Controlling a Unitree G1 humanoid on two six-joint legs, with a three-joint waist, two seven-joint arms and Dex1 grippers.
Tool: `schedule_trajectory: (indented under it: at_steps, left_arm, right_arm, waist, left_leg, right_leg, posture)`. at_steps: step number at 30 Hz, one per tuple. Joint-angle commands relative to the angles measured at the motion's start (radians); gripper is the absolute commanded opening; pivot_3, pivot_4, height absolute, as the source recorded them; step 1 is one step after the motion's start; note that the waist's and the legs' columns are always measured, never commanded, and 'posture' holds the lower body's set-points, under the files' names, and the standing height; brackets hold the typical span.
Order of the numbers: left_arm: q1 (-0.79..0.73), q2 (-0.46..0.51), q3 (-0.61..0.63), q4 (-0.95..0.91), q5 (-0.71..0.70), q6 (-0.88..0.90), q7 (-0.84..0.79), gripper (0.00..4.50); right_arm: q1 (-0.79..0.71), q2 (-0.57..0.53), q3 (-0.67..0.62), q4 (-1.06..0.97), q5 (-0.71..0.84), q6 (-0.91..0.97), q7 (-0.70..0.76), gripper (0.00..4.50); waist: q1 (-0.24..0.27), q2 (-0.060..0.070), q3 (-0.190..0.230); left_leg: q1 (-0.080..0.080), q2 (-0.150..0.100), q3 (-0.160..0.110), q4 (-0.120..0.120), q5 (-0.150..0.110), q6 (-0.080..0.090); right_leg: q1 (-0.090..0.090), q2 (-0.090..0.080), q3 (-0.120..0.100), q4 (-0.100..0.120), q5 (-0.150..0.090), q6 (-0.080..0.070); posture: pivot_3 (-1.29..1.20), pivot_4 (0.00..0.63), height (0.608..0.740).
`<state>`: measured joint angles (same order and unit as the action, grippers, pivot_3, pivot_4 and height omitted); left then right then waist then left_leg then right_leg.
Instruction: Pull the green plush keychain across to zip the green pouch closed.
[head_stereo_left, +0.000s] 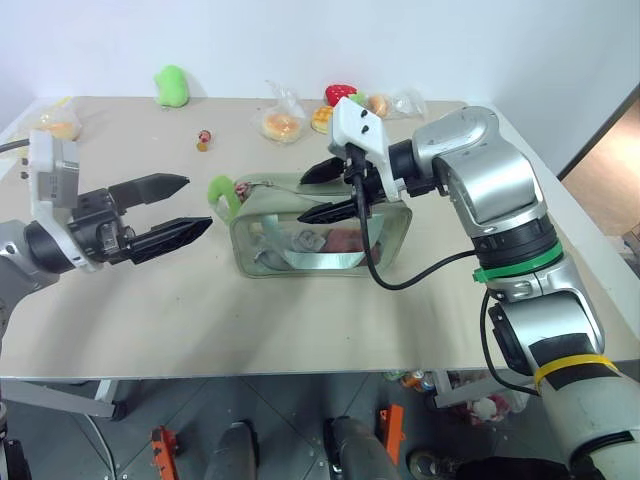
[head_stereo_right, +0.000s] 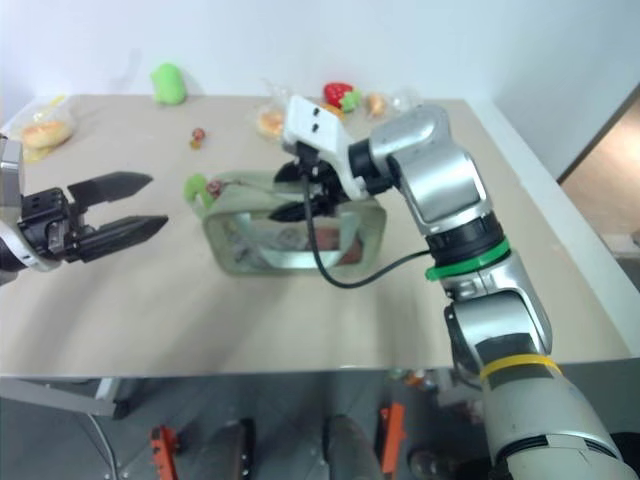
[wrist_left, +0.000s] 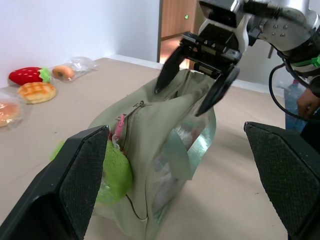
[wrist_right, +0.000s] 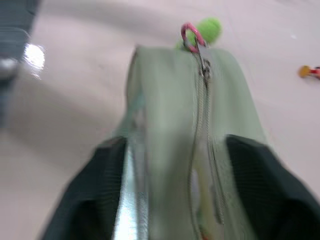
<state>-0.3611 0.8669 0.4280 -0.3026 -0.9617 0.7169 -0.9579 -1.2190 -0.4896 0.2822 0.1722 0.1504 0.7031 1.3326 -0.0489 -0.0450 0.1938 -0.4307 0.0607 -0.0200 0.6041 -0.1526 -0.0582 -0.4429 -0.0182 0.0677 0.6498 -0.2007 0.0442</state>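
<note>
The green pouch stands upright mid-table, with its zipper line running along the top. The green plush keychain hangs on a pink ring at the pouch's left end. My right gripper is open over the pouch's right half, one finger on each side of the top seam. In the right wrist view the zipper runs away from the fingers to the keychain. My left gripper stands open just left of the keychain, pointing at it with nothing between its fingers.
A larger green plush blob sits at the back left. Clear packets of toy bread and a red strawberry lie behind the pouch. A small toy and another packet are at the left. The table's front edge is near.
</note>
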Motion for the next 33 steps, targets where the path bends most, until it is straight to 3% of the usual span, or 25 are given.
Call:
schedule_trajectory:
  at_steps: [1, 6, 14, 23, 33]
  left_arm:
    - [-0.027, -0.006, -0.006, 0.002, 0.0, -0.022, -0.001, 4.5]
    - [-0.019, -0.005, 0.0, 0.026, 0.006, -0.023, -0.009, 4.5]
    - [0.007, -0.003, 0.043, 0.059, -0.009, -0.007, -0.005, 4.5]
    - [-0.022, -0.013, 0.012, 0.117, 0.013, -0.012, -0.008, 4.5]
    - [-0.116, -0.066, -0.086, 0.087, -0.016, 0.012, -0.025, 4.5]
  right_arm:
    - [-0.088, -0.036, -0.115, 0.011, 0.103, 0.048, 0.03, 3.39]
    - [-0.098, -0.148, -0.197, 0.049, 0.194, 0.034, 0.115, 3.39]
    - [0.172, -0.359, -0.19, -0.002, 0.117, -0.169, 0.126, 3.39]
    - [0.268, -0.344, -0.186, 0.024, 0.082, -0.187, -0.004, 3.39]
    - [0.28, -0.323, -0.168, 0.0, 0.097, -0.164, -0.005, 3.39]
  waist:
    - [0.0, 0.0, 0.0]
    - [0.003, 0.0, 0.0]
    - [0.002, -0.001, -0.001]
    - [-0.009, 0.0, 0.0]
    - [-0.005, 0.0, 0.0]
  left_leg:
    - [0.0, 0.0, 0.0, 0.0, 0.0, 0.0]
    - [0.0, 0.0, 0.0, 0.0, 0.0, 0.0]
    - [0.0, 0.0, 0.001, 0.0, 0.0, 0.0]
    - [0.002, 0.0, 0.001, 0.001, 0.0, 0.0]
    - [0.0, 0.0, 0.001, 0.002, 0.0, 0.0]
  right_leg:
    - [0.0, 0.0, 0.0, 0.0, 0.0, 0.0]
    - [0.0, 0.0, 0.0, 0.0, 0.0, 0.0]
    - [0.0, 0.0, 0.0, 0.0, -0.001, 0.0]
    - [0.0, 0.0, 0.001, 0.0, 0.0, -0.001]
    - [0.001, 0.0, 0.002, 0.0, 0.0, 0.0]
  posture:
    - [0.0, 0.15, 0.74]
    - [0.0, 0.15, 0.74]
    - [0.0, 0.15, 0.74]
    - [0.0, 0.15, 0.74]
    - [0.0, 0.15, 0.74]
